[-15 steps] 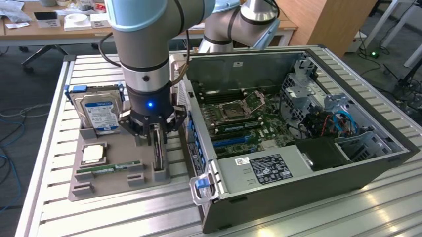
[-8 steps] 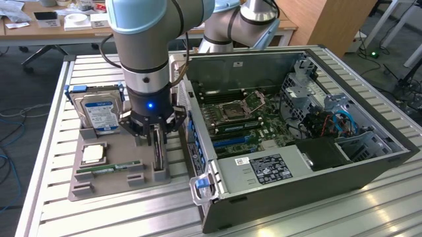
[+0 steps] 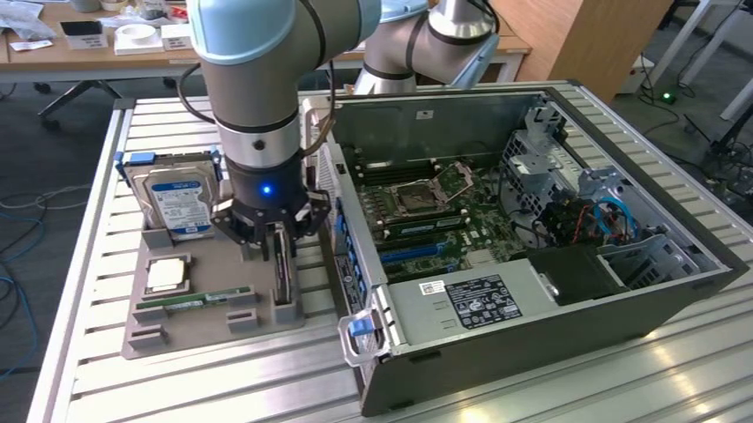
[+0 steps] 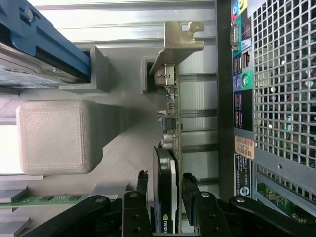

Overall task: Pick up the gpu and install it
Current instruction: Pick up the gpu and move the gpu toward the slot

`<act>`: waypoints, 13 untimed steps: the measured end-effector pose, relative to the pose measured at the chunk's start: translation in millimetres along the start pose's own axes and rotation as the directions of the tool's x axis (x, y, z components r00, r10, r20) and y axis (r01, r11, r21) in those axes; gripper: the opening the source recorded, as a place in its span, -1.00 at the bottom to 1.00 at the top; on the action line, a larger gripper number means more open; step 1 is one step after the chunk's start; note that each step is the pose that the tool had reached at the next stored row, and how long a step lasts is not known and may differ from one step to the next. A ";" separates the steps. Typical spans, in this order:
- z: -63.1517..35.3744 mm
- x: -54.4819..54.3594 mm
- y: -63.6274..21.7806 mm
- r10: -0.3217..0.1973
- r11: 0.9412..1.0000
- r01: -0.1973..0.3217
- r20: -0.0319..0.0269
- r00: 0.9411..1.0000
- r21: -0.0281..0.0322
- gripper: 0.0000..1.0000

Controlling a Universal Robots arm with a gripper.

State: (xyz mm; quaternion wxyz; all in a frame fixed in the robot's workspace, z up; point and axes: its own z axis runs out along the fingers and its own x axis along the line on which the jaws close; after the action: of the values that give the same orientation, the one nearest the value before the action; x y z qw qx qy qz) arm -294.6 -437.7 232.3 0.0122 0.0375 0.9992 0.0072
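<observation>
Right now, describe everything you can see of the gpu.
The gpu is a thin dark card with a green board edge, a black cooler bearing a green logo, and a bent silver metal bracket at one end. It stands on edge in a slot of the grey holder, beside the open computer case. The open end effector straddles it, not yet clamped.

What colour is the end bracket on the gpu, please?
Silver, bare metal; the gpu's end bracket shows best in the wrist view.

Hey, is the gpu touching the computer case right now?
Apart. The wrist view shows a strip of bare table between the gpu and the computer case rear panel.
</observation>
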 end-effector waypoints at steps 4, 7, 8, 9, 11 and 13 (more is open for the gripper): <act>2.8 0.8 0.7 0.000 1.000 0.000 0.000 1.000 0.000 -0.17; 6.1 1.0 0.8 0.000 1.000 0.000 0.000 1.000 0.000 -0.17; 6.7 1.0 0.9 0.000 1.000 0.000 0.000 1.000 0.000 -0.17; 6.9 1.1 1.0 0.000 1.000 0.000 0.000 1.000 0.000 -0.17; 6.9 1.1 1.0 0.000 1.000 0.000 0.000 1.000 0.000 -0.17; 7.0 1.1 1.0 0.000 1.000 0.000 0.000 1.000 0.000 -0.17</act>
State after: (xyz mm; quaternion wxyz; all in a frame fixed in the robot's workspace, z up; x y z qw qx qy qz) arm -295.4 -436.5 225.3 0.0122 0.0375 0.9992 0.0072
